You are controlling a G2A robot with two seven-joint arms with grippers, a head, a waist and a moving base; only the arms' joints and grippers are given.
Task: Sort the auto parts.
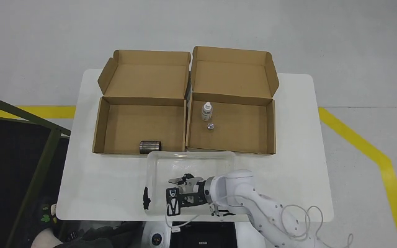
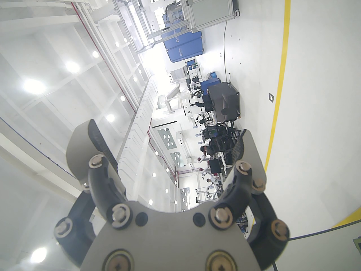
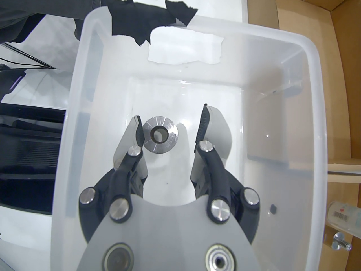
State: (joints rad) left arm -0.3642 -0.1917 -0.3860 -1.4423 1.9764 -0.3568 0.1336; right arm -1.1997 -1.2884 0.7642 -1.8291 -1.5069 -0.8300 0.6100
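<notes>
A silver round part with a centre hole [image 3: 170, 131] lies on the floor of the clear plastic bin [image 3: 310, 57]. My right gripper [image 3: 171, 117] is lowered into the bin, open, with the part below its fingers. In the top view this gripper [image 1: 180, 186] sits in the bin [image 1: 186, 155] at the table's front edge. My left gripper [image 2: 169, 131] is open and holds nothing, with the hall behind it.
Two open cardboard boxes stand behind the bin. The left box [image 1: 124, 127] holds a dark cylinder [image 1: 149, 146]. The right box [image 1: 248, 130] holds a white bottle [image 1: 206, 111] and a small bolt [image 1: 211, 125]. Black tape [image 3: 141, 21] sticks to the bin's rim.
</notes>
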